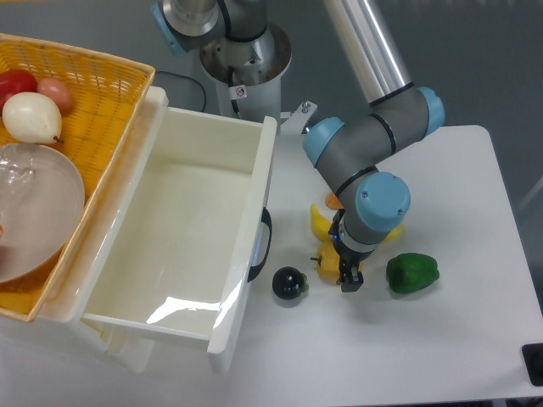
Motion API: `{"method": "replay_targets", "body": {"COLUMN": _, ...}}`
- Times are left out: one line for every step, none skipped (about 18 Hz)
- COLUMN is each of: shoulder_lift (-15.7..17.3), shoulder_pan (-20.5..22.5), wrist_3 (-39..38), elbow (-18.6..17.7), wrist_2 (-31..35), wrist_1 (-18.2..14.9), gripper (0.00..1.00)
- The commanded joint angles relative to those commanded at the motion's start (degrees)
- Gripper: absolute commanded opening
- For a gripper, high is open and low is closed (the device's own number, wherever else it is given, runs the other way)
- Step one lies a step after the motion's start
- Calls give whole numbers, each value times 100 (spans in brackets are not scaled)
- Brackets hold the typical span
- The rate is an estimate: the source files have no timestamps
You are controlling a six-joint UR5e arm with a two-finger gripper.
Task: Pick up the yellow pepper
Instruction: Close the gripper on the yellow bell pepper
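Camera view from above: the arm bends down from the top centre of the frame, its wrist folded over the fruit right of centre, the gripper [343, 273] pointing down at the table [441, 339]. Its dark fingers sit around the yellow pepper [327, 264], but whether they clamp it cannot be told. Counted nearby: one yellow pepper, one green pepper [412, 273] to the right, one banana [319, 222] above, one black ball [289, 283] to the left.
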Motion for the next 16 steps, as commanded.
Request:
{"method": "replay_targets", "body": {"shoulder_lift": 0, "shoulder_pan": 0, "wrist_3": -26, "elbow": 18, "wrist_2": 9, "wrist_1": -9, "gripper": 33}}
{"method": "replay_targets", "body": {"shoulder_lift": 0, "shoulder_pan": 0, "wrist_3": -105, "elbow": 44, "wrist_2": 0, "wrist_1": -9, "gripper": 21}}
{"method": "replay_targets", "body": {"shoulder_lift": 0, "shoulder_pan": 0, "wrist_3": -193, "elbow": 122, "wrist_2": 17, "wrist_1": -26, "gripper": 12}}
{"method": "replay_targets", "body": {"shoulder_lift": 9, "shoulder_pan": -9, "wrist_3": -228, "elbow": 175, "wrist_2": 18, "wrist_1": -79, "gripper": 5}}
{"method": "replay_targets", "body": {"shoulder_lift": 17, "shoulder_pan": -18, "wrist_3": -229, "elbow": 185, "wrist_2": 18, "wrist_1": -97, "gripper": 0}}
{"method": "replay_targets", "body": {"shoulder_lift": 26, "shoulder_pan": -18, "wrist_3": -237, "elbow": 202, "wrist_2": 18, "wrist_1": -105, "gripper": 0}}
{"method": "replay_targets", "body": {"shoulder_lift": 44, "shoulder_pan": -18, "wrist_3": -237, "elbow": 220, "wrist_2": 9, "wrist_1": -140, "gripper": 0}}
{"method": "replay_targets", "body": {"shoulder_lift": 70, "shoulder_pan": -18, "wrist_3": -237, "elbow": 281, "wrist_2": 9, "wrist_1": -210, "gripper": 0}}
{"method": "replay_targets", "body": {"shoulder_lift": 96, "shoulder_pan": -18, "wrist_3": -237, "elbow": 377, "wrist_2": 0, "wrist_1": -359, "gripper": 0}}
{"method": "replay_targets", "body": {"shoulder_lift": 140, "shoulder_pan": -18, "wrist_3": -246, "elbow": 465, "wrist_2": 0, "wrist_1": -569, "gripper": 0}}
{"method": "replay_targets", "body": {"shoulder_lift": 228, "shoulder_pan": -18, "wrist_3": -237, "elbow": 518, "wrist_2": 0, "wrist_1": -728, "gripper": 0}}
{"method": "replay_targets", "body": {"shoulder_lift": 307, "shoulder_pan": -9, "wrist_3": -246, "elbow": 545, "wrist_2": 0, "wrist_1": -843, "gripper": 0}}
{"method": "replay_targets", "body": {"shoulder_lift": 421, "shoulder_pan": 9, "wrist_3": -246, "elbow": 562, "wrist_2": -9, "wrist_1": -940, "gripper": 0}}
{"method": "replay_targets", "body": {"shoulder_lift": 587, "shoulder_pan": 26, "wrist_3": -342, "elbow": 624, "wrist_2": -35, "wrist_1": -1132, "gripper": 0}}
{"method": "replay_targets", "body": {"shoulder_lift": 658, "shoulder_pan": 52, "wrist_3": -534, "elbow": 781, "wrist_2": -61, "wrist_1": -1395, "gripper": 0}}
{"method": "replay_targets", "body": {"shoulder_lift": 720, "shoulder_pan": 61, "wrist_3": -588, "elbow": 791, "wrist_2": -70, "wrist_1": -1424, "gripper": 0}}
